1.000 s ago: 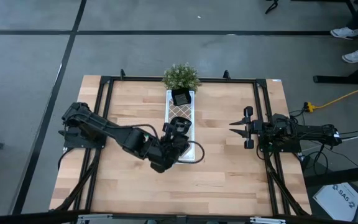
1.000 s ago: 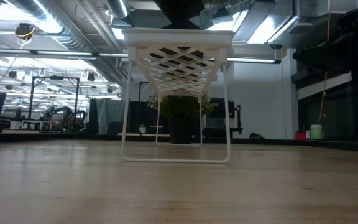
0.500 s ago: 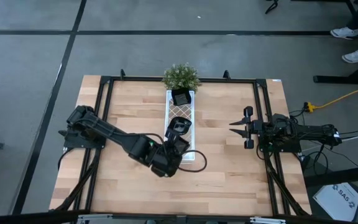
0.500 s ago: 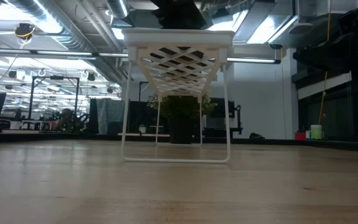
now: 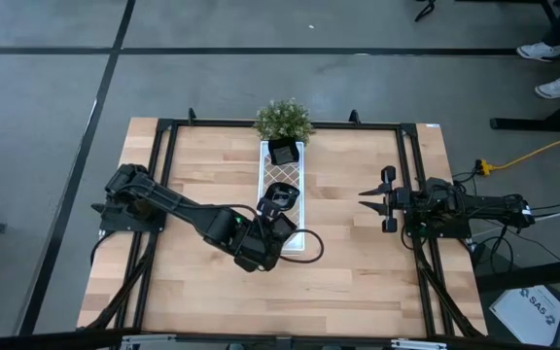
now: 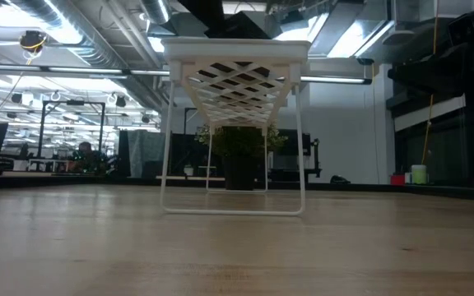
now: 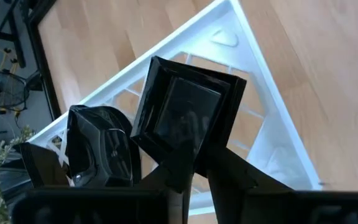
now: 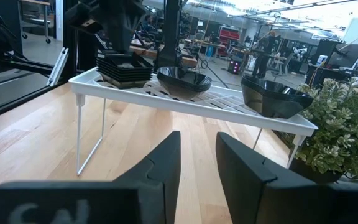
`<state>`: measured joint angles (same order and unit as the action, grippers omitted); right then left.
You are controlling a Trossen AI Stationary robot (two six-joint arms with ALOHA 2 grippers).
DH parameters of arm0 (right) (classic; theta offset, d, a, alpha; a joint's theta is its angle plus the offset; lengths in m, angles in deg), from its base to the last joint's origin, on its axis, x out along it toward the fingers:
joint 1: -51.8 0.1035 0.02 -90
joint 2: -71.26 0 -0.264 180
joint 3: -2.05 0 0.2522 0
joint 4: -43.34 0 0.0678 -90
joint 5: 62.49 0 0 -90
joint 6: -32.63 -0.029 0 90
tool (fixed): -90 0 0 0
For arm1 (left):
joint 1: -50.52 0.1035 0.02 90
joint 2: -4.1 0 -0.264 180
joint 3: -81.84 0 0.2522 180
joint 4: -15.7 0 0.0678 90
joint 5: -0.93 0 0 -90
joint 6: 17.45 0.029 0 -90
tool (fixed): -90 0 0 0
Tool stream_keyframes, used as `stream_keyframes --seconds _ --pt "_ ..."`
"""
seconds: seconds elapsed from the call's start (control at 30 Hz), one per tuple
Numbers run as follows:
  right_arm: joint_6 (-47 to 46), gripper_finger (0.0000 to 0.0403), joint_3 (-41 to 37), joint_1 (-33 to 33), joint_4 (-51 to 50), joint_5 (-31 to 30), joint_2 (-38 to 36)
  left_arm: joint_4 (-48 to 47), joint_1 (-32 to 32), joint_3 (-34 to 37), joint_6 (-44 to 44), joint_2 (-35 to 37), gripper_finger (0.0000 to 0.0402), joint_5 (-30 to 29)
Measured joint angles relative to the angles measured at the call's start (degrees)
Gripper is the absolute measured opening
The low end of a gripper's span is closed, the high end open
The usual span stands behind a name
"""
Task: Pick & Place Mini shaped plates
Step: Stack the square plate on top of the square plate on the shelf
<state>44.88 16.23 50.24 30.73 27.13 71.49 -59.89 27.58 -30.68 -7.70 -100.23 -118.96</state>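
The left gripper (image 7: 197,169) has come down a little over the white tray (image 7: 253,59), at its end farthest from the potted plant (image 5: 282,119). Its fingers have begun to ease apart after being tightly closed.

They flank one corner of the stack of square plates (image 7: 188,115). The gap between them is narrow, and I cannot tell whether they still pinch that corner or have just let go. The right wrist view shows the stack sitting flat on the tray top at that same end.

A wavy-rimmed plate (image 7: 101,149) sits at the middle of the tray. A third dish (image 8: 275,99) sits at the tray's plant end.

I judge this to be the release at the end of a placement: the square plates are down on the tray and the grip is coming off them. What matters next is that the fingers clear the corner without dragging the stack toward the tray's edge, which is close by.

The right gripper (image 5: 375,199) waits well apart from the tray, off its long side, its fingers partly spread and holding nothing.
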Motion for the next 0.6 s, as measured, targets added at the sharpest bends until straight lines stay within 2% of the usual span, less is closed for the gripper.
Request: stream_keyframes --seconds 0.2,0.4,0.6 --pt "0.01 0.0102 0.0 0.01 0.0 0.0 0.0 0.29 0.22 0.0 -4.84 0.0 0.0057 -0.46" --pt "0.01 0.0102 0.0 0.02 0.0 0.0 0.0 0.29 -0.25 0.0 -12.5 0.02 0.0055 -2.11" --pt "0.02 0.0102 0.0 0.02 0.0 0.0 0.02 0.27 -1.48 0.0 -12.99 0.02 0.0053 -2.07"
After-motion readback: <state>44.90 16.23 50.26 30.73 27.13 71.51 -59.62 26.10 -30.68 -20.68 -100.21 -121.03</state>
